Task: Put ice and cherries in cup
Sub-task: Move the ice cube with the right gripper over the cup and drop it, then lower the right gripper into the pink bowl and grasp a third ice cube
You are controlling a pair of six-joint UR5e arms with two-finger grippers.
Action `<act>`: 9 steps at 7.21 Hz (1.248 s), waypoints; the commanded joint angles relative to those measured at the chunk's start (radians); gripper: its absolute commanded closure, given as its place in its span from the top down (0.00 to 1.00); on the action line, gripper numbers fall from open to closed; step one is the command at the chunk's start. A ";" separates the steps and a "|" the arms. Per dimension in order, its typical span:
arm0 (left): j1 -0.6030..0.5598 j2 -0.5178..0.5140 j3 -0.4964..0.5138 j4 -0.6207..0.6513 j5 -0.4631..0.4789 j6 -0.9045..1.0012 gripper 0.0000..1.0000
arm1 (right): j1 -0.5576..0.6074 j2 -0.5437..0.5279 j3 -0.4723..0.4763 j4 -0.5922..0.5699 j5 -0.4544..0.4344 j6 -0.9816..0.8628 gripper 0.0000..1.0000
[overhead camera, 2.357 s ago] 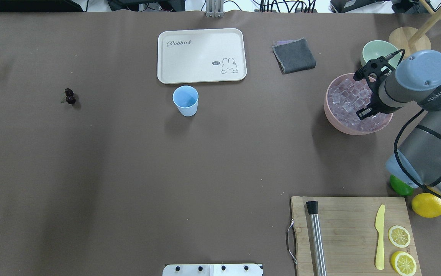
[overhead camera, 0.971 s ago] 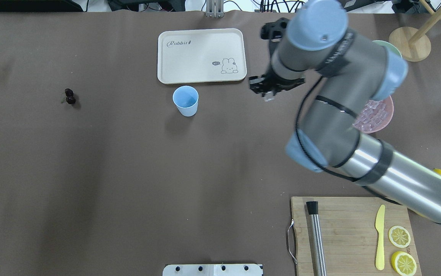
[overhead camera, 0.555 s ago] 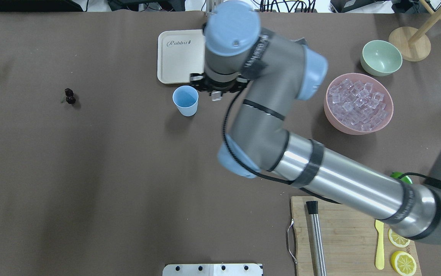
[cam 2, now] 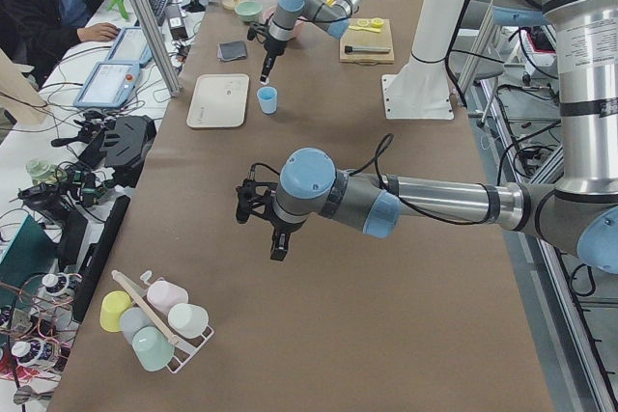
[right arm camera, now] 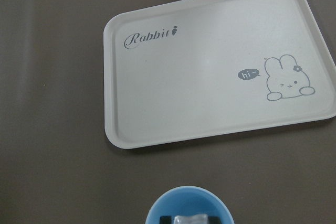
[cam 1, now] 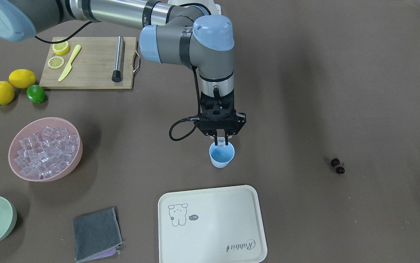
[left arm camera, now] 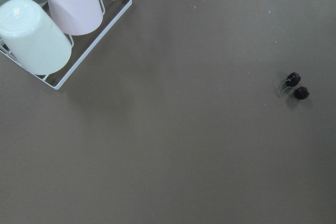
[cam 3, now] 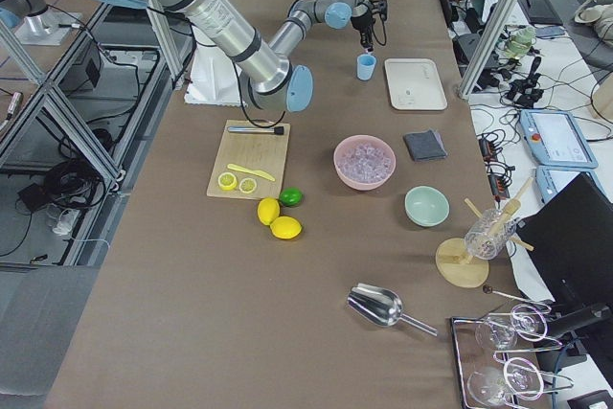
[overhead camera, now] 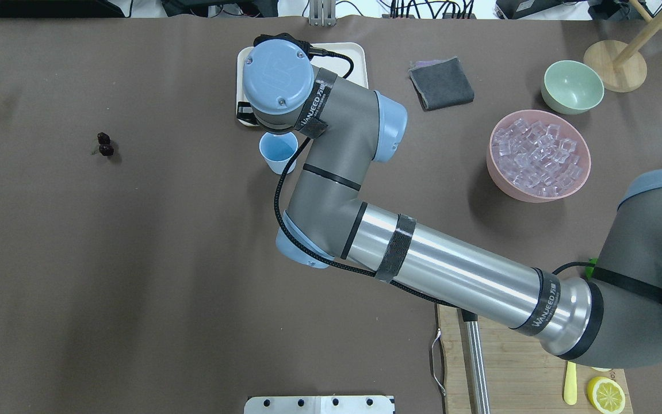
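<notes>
right gripper (cam 1: 221,138) pinches one small clear ice cube (cam 1: 221,142) just above the small light blue plastic cup (cam 1: 222,157). centre it over the opening before release. left gripper (cam 2: 278,252): open and empty.

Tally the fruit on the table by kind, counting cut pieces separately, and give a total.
Whole lemons: 2
Lime: 1
Cut lemon pieces: 2
Cherries: 2
Total: 7
</notes>
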 commanded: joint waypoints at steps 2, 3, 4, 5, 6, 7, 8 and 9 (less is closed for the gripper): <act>0.001 -0.001 0.002 0.000 0.000 0.000 0.98 | -0.023 -0.003 -0.005 0.035 -0.033 0.008 0.35; 0.001 -0.001 0.005 0.000 0.000 0.000 0.98 | -0.023 -0.004 -0.003 0.040 -0.032 0.010 0.61; 0.001 -0.001 0.005 0.000 0.000 0.000 0.98 | -0.020 -0.004 0.006 0.037 -0.023 0.000 0.95; 0.002 -0.001 0.005 0.000 0.000 0.000 0.98 | -0.014 -0.016 0.012 0.016 0.009 -0.018 0.99; 0.002 -0.002 0.008 0.000 0.000 0.000 0.98 | 0.015 -0.107 0.108 -0.013 0.087 -0.108 0.99; 0.002 -0.002 0.011 -0.002 0.000 0.000 0.98 | 0.055 -0.263 0.261 -0.020 0.124 -0.195 0.99; 0.002 -0.002 0.011 -0.002 0.000 0.000 0.98 | 0.127 -0.399 0.368 -0.021 0.213 -0.301 0.99; 0.005 -0.001 0.011 -0.002 0.000 0.000 0.98 | 0.202 -0.506 0.426 -0.024 0.273 -0.414 0.99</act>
